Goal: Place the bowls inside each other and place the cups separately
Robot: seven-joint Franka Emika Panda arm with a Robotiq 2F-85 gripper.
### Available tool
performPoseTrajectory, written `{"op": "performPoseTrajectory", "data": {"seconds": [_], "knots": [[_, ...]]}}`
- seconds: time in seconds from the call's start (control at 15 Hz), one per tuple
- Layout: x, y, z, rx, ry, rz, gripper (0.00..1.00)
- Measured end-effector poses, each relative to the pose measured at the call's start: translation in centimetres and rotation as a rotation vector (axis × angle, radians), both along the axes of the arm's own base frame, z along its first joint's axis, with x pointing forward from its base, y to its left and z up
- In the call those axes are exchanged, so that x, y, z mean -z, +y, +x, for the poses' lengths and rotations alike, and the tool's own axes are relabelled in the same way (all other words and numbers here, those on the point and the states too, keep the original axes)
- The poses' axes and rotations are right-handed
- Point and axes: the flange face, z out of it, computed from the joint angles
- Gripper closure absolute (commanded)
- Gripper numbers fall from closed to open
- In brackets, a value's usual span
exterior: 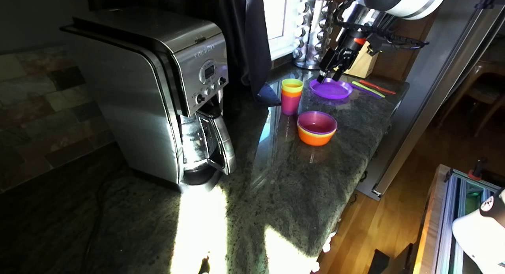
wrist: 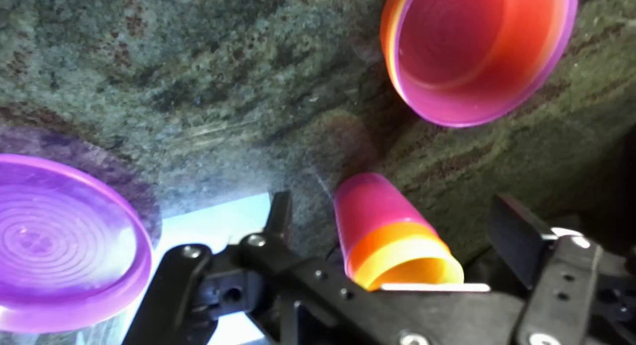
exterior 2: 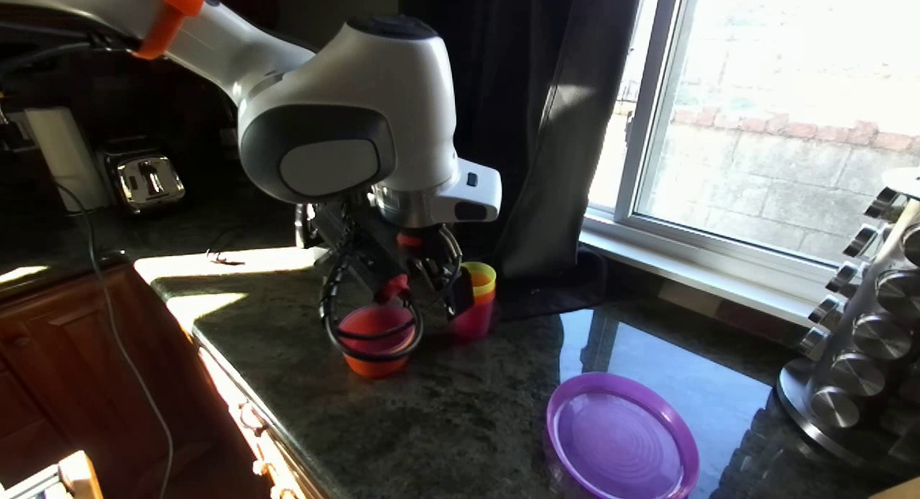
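Gripper (wrist: 395, 218): spread, empty
Cups (exterior: 291, 98): upright stack btwn jaws (wrist view), nr back edge, counter (exterior 2: 445, 427); prob. next
Bowls (exterior: 317, 127): nested, nearer front edge

In an exterior view I see a dark counter (exterior: 292, 187) bearing a coffee maker (exterior: 150, 92) near left, nested bowls (exterior: 317, 128) right of it, stacked cups (exterior: 291, 98) beyond, then a purple plate (exterior: 331, 90), a spice rack (exterior: 311, 37) and, far right, what look like plastic utensils (exterior: 368, 89).

Bowls (wrist: 457, 51) in all 3 views, wrist view nearest.
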Motion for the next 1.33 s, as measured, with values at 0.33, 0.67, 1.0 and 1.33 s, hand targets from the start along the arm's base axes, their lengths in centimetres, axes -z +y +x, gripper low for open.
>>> {"op": "performPoseTrajectory", "data": {"seconds": [0.33,0.67,1.0,1.33], "knots": [[-3.2,-1.0,1.5,0.156,-0.106,-0.006,0.0],[-2.6,-0.3,3.4,0.241,-0.075,-0.032,0.0],[-1.0,0.3,5.3,0.27,-0.016,-0.058,0.17],[-0.3,0.8,6.7,0.262,0.056,-0.052,0.5]]}}
